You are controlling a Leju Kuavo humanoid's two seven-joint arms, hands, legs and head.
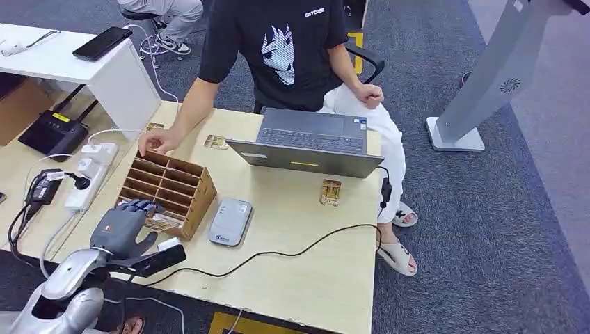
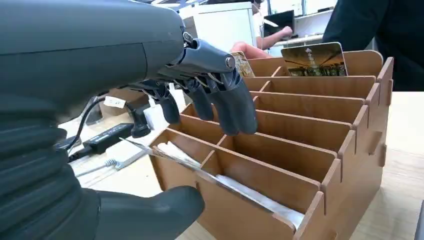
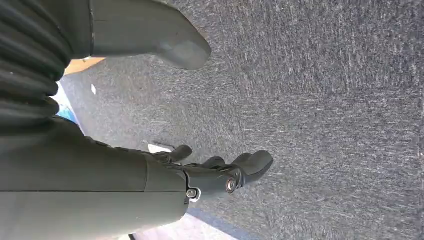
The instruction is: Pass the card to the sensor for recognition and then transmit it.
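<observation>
One card [image 2: 175,155] seemingly lies flat under left hand [image 1: 125,226].

On my head feed, an open grey laptop [image 1: 306,142] sits at the upper middle of the counter [image 1: 313,257], its back turned toward me. A person in a black shirt [image 1: 278,49] sits behind it, one hand [image 1: 154,142] resting on a wooden organizer. A black cable [image 1: 278,250] snakes across the lower part of the frame. At the left edge I see a white power strip [image 1: 90,174] with plugs, and above it a black router [image 1: 54,132]. A grey stand [image 1: 487,76] rises at upper right from the carpet [image 1: 501,229].
</observation>
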